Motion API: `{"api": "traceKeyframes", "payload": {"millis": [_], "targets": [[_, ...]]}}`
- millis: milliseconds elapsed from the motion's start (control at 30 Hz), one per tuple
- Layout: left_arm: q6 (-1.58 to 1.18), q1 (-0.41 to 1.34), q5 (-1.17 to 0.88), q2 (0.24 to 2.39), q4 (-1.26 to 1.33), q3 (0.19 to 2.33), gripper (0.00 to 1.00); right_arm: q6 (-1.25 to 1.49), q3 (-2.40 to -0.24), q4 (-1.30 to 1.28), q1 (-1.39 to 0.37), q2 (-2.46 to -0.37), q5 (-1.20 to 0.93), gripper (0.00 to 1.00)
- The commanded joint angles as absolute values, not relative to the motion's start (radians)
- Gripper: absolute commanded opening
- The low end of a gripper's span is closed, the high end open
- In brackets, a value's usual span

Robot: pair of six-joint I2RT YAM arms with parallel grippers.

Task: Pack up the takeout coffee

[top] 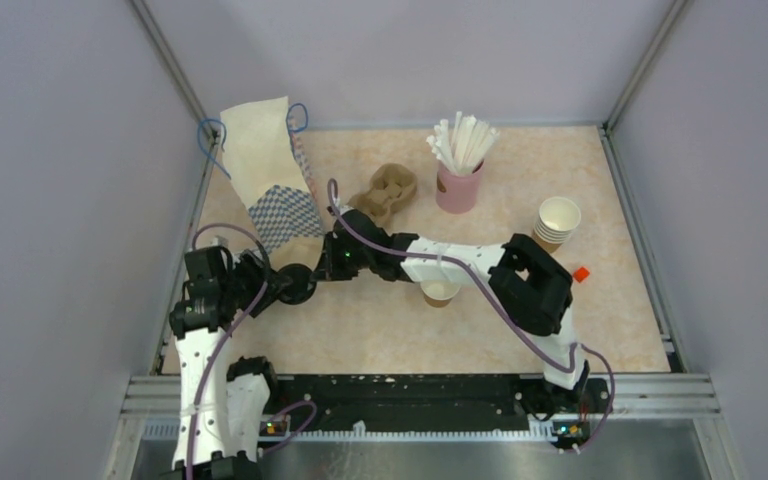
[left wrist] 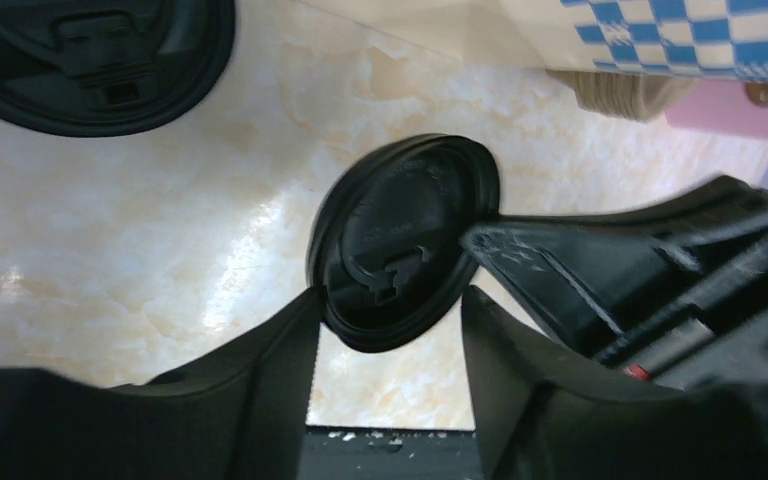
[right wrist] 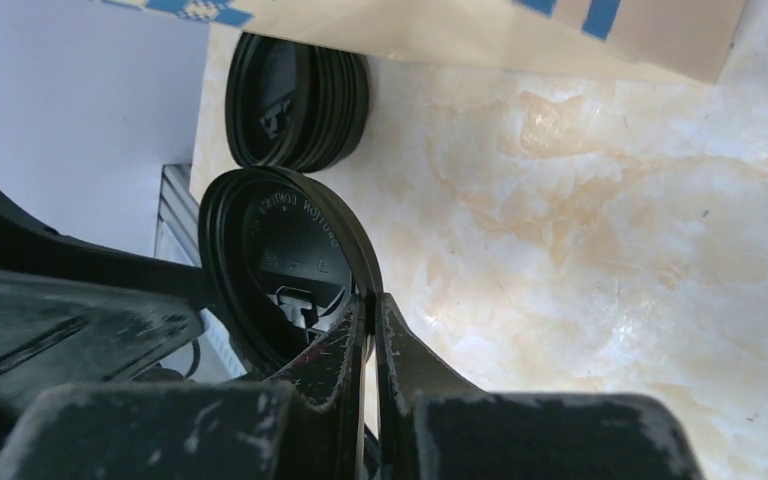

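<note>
A black round lid [left wrist: 405, 245] hangs on edge above the table, with my right gripper [right wrist: 370, 300] shut on its rim [right wrist: 290, 265]. My left gripper [left wrist: 390, 300] stands open, its two fingers apart on either side of the lid's lower edge. From above, both grippers meet at the table's left, left gripper [top: 300, 285] and right gripper [top: 332, 262]. The takeout coffee's brown paper cup [top: 440, 292] stands upright with no lid on it, partly under my right forearm.
A stack of black lids [right wrist: 295, 100] lies by the white, blue-checked paper bag [top: 270, 175] at the back left. A brown pulp cup carrier [top: 385, 193], a pink cup of white straws [top: 460, 180] and a stack of lidless cups [top: 557, 222] stand behind.
</note>
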State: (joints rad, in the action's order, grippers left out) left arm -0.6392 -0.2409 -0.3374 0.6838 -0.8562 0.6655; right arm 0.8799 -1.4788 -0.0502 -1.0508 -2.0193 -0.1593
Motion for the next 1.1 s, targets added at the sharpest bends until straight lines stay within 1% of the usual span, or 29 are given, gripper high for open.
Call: {"api": "traceKeyframes", "payload": {"millis": [0,133,300,433,533,600,867,1067], "targets": [[-0.615,-0.227,-0.466,0.668,-0.808,0.723,0.65,0.860,-1.425,0.064,-1.067,-1.944,-0.192,0.00],[-0.564,-0.224,-0.515,0.666,-0.810,0.766,0.69,0.854,-1.326,0.148,-1.042,-1.874,-0.215,0.00],[-0.496,-0.223,-0.619,0.652,-0.772,0.792,0.69,0.890,-1.154,0.268,-0.962,-1.735,-0.283,0.00],[-0.505,-0.224,-0.772,0.645,-0.671,0.772,0.61,0.903,-1.076,0.303,-0.910,-1.633,-0.323,0.00],[-0.531,-0.224,-0.835,0.648,-0.625,0.759,0.55,0.903,-1.048,0.307,-0.899,-1.569,-0.330,0.00],[-0.544,-0.224,-0.856,0.644,-0.609,0.753,0.54,0.915,-1.033,0.313,-0.895,-1.546,-0.334,0.00],[-0.593,-0.222,-0.905,0.629,-0.567,0.721,0.55,0.931,-1.020,0.325,-0.893,-1.526,-0.331,0.00],[-0.576,-0.221,-0.891,0.631,-0.591,0.742,0.56,0.931,-1.008,0.317,-0.894,-1.530,-0.312,0.00]]}}
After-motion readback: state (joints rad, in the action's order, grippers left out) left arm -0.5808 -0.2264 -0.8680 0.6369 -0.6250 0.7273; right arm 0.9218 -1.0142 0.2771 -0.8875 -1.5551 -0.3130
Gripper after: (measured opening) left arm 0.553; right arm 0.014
